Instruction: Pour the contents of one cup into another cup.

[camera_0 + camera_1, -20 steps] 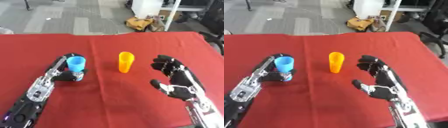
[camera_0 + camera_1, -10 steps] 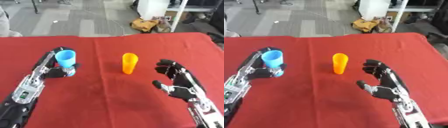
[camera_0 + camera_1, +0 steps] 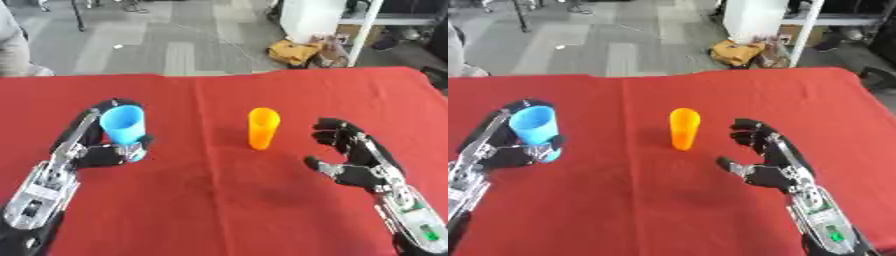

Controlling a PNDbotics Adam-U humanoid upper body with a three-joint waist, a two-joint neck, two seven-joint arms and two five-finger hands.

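Two cups on the red table (image 3: 262,210), one blue, one orange; two robot hands, one each side. Blue cup (image 3: 122,125) sits at the left, upright with its mouth up, held in the left hand (image 3: 96,152): fingers and thumb curl round its lower part, its base clear of the cloth. Orange cup (image 3: 262,128) stands upright near the table's middle, alone, nothing touching it. Right hand (image 3: 354,157) hovers just right of the orange cup, palm turned toward it, fingers spread and slightly bent, thumb out, holding nothing; a clear gap between fingertips and cup. The two cups are well apart, with bare red cloth between them. Contents of either cup cannot be seen. Open room: the whole near half of the table between the two forearms is bare, and so is the far strip up to the back edge. Back edge runs across the top third of both views, grey floor beyond it. Table's right far corner shows in the left eye view, well away from the right hand. On the floor past the edge: one white cabinet (image 3: 315,20) and one yellowish bag (image 3: 296,52).
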